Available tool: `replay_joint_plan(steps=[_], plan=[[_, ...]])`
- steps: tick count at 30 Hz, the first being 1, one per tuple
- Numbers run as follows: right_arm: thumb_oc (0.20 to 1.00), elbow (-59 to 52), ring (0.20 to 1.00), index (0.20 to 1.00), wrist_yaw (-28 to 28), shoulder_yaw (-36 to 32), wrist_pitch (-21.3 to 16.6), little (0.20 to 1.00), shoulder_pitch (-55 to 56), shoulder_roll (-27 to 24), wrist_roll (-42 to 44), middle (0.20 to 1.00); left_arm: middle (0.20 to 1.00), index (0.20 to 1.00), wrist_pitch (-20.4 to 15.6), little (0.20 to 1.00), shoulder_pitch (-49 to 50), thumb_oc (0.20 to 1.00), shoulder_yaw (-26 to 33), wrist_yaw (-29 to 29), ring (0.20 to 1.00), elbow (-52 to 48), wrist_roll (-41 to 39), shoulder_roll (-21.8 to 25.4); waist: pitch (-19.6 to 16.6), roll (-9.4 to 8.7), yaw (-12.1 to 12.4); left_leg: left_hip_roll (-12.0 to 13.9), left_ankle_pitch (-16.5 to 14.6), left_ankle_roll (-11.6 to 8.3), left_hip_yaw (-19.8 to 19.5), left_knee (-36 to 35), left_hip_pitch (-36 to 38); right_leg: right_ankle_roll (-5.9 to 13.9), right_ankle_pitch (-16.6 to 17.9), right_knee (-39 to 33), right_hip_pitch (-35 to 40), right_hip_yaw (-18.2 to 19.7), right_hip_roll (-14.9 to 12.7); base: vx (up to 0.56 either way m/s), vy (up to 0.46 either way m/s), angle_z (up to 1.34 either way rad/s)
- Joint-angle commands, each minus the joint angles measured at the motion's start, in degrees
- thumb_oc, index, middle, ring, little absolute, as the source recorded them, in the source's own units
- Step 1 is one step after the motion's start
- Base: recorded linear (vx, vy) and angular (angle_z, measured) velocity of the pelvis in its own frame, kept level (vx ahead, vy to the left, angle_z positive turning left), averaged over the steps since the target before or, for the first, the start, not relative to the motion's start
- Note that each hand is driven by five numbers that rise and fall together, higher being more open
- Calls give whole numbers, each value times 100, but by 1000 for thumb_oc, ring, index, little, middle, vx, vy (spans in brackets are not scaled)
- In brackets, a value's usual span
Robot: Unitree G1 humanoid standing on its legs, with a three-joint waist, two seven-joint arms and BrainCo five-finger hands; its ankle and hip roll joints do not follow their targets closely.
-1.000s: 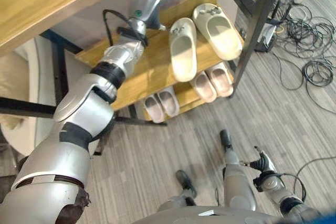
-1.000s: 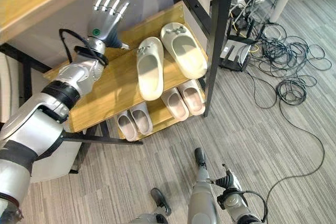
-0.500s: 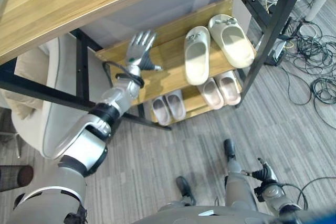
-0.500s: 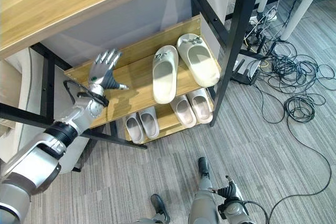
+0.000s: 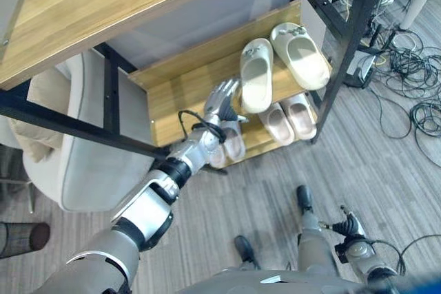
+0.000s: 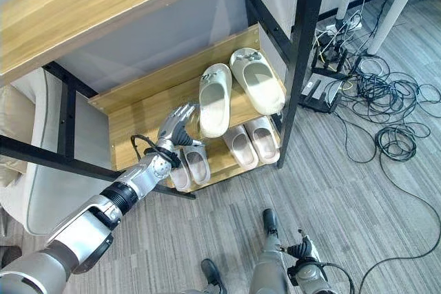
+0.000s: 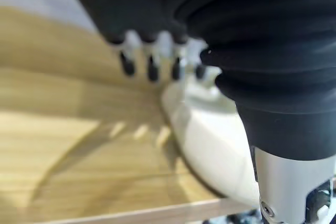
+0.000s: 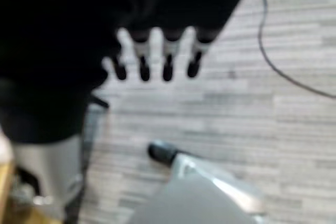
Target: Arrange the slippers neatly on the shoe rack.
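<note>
While the right hand [image 5: 350,226] hangs low by the robot's side over the grey striped floor [image 6: 358,191], its fingers [image 8: 167,61] straight and holding nothing, the left arm reaches forward to the shoe rack [image 6: 138,118]. On the rack's lower shelf, nearest the floor, sit two pairs of small pinkish slippers [image 6: 251,141], side by side, the left pair partly behind the arm. The left hand [image 5: 222,99] is held over the front edge of the upper shelf [image 5: 180,94], fingers [image 7: 150,66] spread and relaxed, gripping nothing, just left of the cream slippers. Those cream slippers [image 6: 240,87] rest on the right half of that shelf, toes toward the back: the left one [image 5: 255,74] angled a little, the right one [image 5: 300,55] close beside it near the black upright post [image 6: 300,46]. Further right, a tangle of black cables [image 6: 386,94] lies on the floor. Far left stands a pale upholstered chair [image 5: 76,163], and above it all a wooden tabletop [image 5: 117,5].
</note>
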Motion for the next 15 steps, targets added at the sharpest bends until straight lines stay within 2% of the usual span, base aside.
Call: replay_joint_plan(steps=[1, 6, 15], plan=[[1000, 132, 1000, 1000, -97, 60, -25, 1000, -347, -59, 165, 1000, 1000, 1000, 50, 1000, -643, 1000, 246, 91, 1000, 506, 35, 186, 286, -11, -135, 476, 381, -323, -484, 29, -346, 511, -505, 143, 356, -92, -247, 0, 0, 0], [1000, 126, 1000, 1000, -115, 142, -41, 1000, -436, -83, 168, 1000, 1000, 1000, 190, 1000, -862, 1000, 220, 152, 1000, 1055, 53, -111, 289, 12, -196, 493, 400, -338, -432, 29, -364, 514, -490, 144, 287, -62, -230, 0, 0, 0], [1000, 181, 1000, 1000, -129, 174, -18, 1000, -521, -119, 204, 1000, 1000, 1000, 204, 1000, -977, 1000, 240, 135, 1000, 1262, -172, -467, 279, 46, -242, 525, 411, -342, -413, 29, -348, 493, -508, 159, 277, -27, -214, 0, 0, 0]])
